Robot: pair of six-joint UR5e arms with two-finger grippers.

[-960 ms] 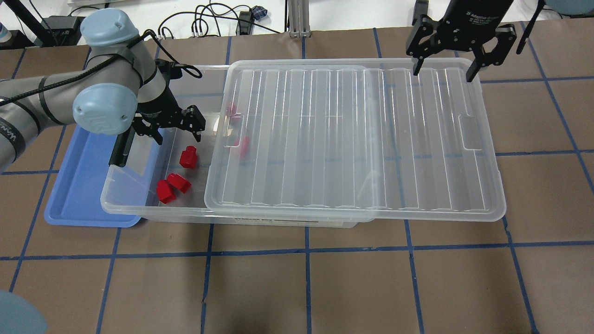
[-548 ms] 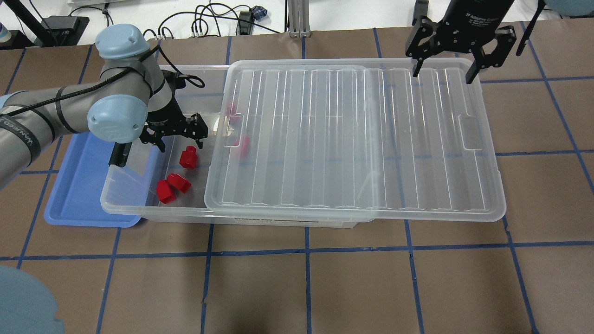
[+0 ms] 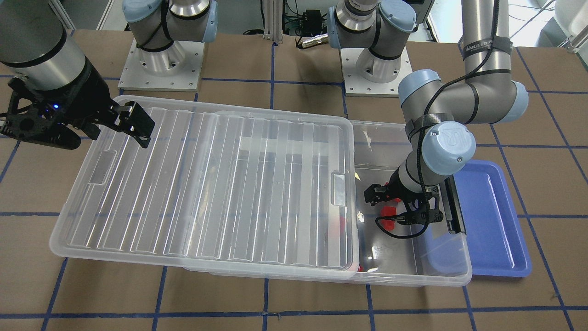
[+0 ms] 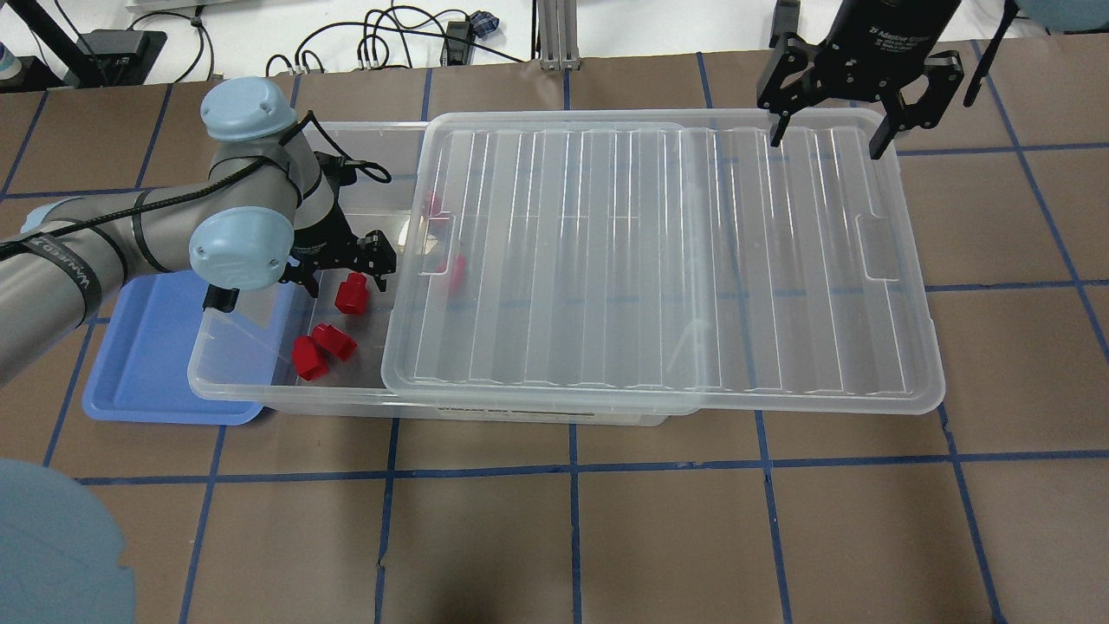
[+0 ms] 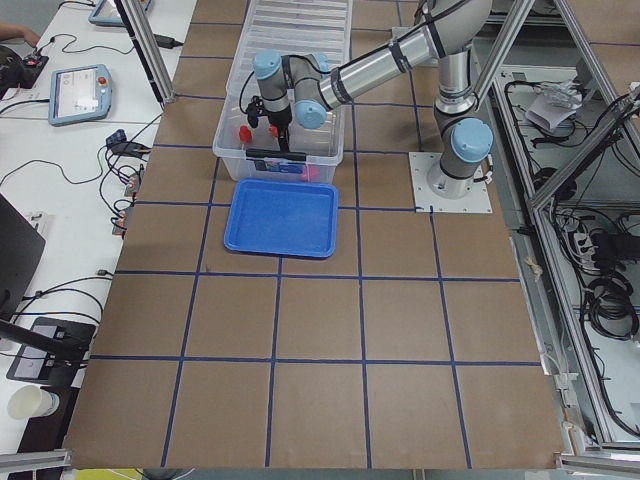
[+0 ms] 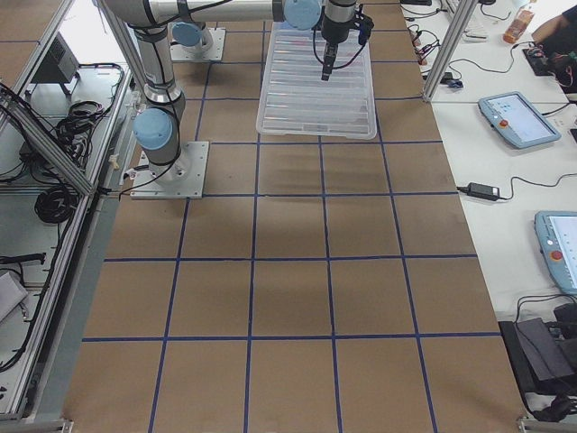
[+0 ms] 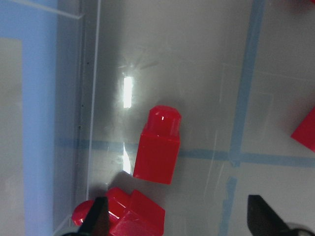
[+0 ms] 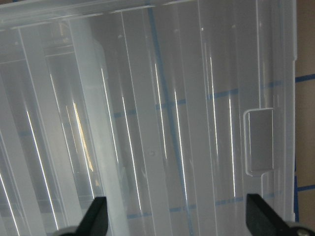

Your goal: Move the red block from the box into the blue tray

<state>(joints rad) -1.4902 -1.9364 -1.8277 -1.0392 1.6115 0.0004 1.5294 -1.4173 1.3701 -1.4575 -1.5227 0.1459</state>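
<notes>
The box (image 4: 260,394) is a clear bin; its ribbed lid (image 4: 658,251) is slid to the right, so the left end stands uncovered. Three red blocks lie in that end: one (image 4: 351,293) directly under my left gripper (image 4: 342,276), two (image 4: 321,348) close together nearer the front. In the left wrist view the single red block (image 7: 157,147) lies ahead of the open fingertips (image 7: 98,219). Two more red blocks (image 4: 455,270) show through the lid. The blue tray (image 4: 147,347) is empty, beside the box's left end. My right gripper (image 4: 827,134) hangs open above the lid's far right corner.
The box's left wall (image 7: 86,123) runs close beside the left gripper, with the blue tray (image 7: 29,123) just beyond it. The lid's edge (image 4: 403,286) borders the opening on the right. Brown table (image 4: 572,537) with blue tape lines lies in front.
My left arm has lowered the open gripper into the box, closer over the single red block. The right gripper and the blocks have not moved.
</notes>
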